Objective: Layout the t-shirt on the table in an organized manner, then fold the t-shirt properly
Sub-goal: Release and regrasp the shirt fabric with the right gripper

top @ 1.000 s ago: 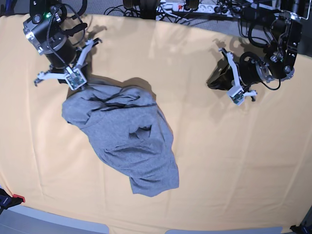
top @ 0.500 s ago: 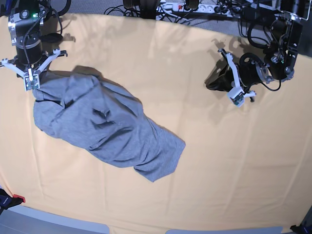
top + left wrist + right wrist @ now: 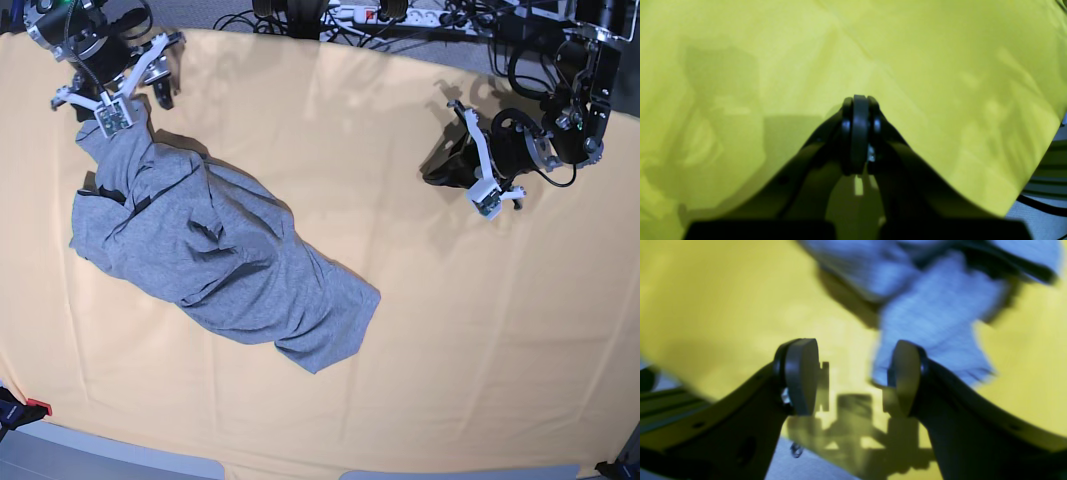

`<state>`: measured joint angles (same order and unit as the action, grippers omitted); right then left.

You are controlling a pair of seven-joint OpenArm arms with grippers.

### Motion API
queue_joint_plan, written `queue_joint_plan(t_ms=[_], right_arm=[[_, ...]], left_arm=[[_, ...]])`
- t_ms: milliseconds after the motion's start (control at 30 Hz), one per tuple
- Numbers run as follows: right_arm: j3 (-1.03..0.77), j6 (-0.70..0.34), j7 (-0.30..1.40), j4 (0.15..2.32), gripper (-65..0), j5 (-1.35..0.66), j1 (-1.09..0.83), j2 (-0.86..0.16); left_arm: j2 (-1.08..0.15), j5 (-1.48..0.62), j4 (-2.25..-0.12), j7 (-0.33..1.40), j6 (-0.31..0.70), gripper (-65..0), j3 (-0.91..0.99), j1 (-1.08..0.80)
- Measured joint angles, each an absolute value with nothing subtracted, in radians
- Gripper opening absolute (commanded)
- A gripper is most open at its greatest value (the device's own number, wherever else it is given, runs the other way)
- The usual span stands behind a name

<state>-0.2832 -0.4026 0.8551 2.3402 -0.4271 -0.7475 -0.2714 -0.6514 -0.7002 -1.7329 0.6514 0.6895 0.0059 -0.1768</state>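
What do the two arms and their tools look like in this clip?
Both arms are black with cylindrical joints and loose black cables. Each tool, right and left, has dark fingers with rounded dark pads, white bracing struts and a small green camera board.

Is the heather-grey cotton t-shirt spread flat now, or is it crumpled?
Crumpled. The heather-grey cotton t-shirt lies bunched in a long diagonal heap on the pale orange-peach table, with folds and ridges; no sleeve lies spread flat.

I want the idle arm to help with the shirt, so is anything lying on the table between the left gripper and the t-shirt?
Nothing visible. Between the left gripper and the t-shirt there is only bare table cloth.
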Motion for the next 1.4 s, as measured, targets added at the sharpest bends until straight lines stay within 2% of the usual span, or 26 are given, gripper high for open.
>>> queue_joint_plan(t_ms=[100,267,433,567,667,700,800,900,1067,1100,1167,1267,1400], right_arm=[[-0.283,-0.374,0.844,2.340,-27.3,-0.407,-0.751,-0.271],[-0.284,-0.235,0.788,2.340,-27.3,-0.242,-0.745,-0.272],[-0.282,-0.310,0.766,2.340,-27.3,-0.389,-0.724,-0.271],[-0.282,-0.315,0.755,2.251,-28.6,-0.392,-0.669,-0.270],[-0.284,-0.307,0.768,2.192,-36.2,-0.379,-0.628,-0.271],[-0.283,-0.319,0.781,2.186,-42.0,-0.380,-0.618,-0.271],[-0.283,-0.363,0.802,2.184,-65.0,-0.395,-0.613,-0.271],[-0.283,-0.438,0.835,2.184,-65.0,-0.508,-0.615,-0.271],[-0.283,-0.691,0.867,2.256,-65.0,-0.874,-0.617,-0.271],[-0.283,-0.692,0.876,2.270,-65.0,-0.944,-0.618,-0.271],[-0.283,-0.693,0.881,2.288,-65.0,-0.948,-0.618,-0.271],[-0.283,-0.672,0.888,2.288,-65.0,-0.756,-0.617,-0.271],[-0.283,-0.565,0.868,2.285,-32.0,-0.549,-0.617,-0.271]], left_arm=[[-0.652,-0.700,-1.733,0.652,0.690,-65.0,0.006,-0.177],[-0.651,-0.700,-1.733,0.652,0.690,-65.0,0.006,-0.177],[-0.652,-0.699,-1.733,0.652,0.690,-65.0,0.006,-0.177],[-0.652,-0.700,-1.733,0.652,0.690,-65.0,0.006,-0.177],[-0.651,-0.700,-1.733,0.651,0.690,-65.0,0.006,-0.176],[-0.651,-0.700,-1.733,0.652,0.690,-65.0,0.006,-0.177],[-0.652,-0.700,-1.733,0.653,0.690,-65.0,0.006,-0.176],[-0.651,-0.700,-1.733,0.654,0.690,-65.0,0.006,-0.177],[-0.652,-0.700,-1.733,0.652,0.690,-65.0,0.006,-0.177],[-0.652,-0.699,-1.733,0.653,0.690,-65.0,0.006,-0.176],[-0.652,-0.700,-1.733,0.654,0.690,-65.0,0.006,-0.177],[-0.653,-0.700,-1.733,0.655,0.690,-65.0,0.006,-0.177],[-0.661,-0.700,-1.733,0.655,0.690,-65.0,0.006,-0.177]])
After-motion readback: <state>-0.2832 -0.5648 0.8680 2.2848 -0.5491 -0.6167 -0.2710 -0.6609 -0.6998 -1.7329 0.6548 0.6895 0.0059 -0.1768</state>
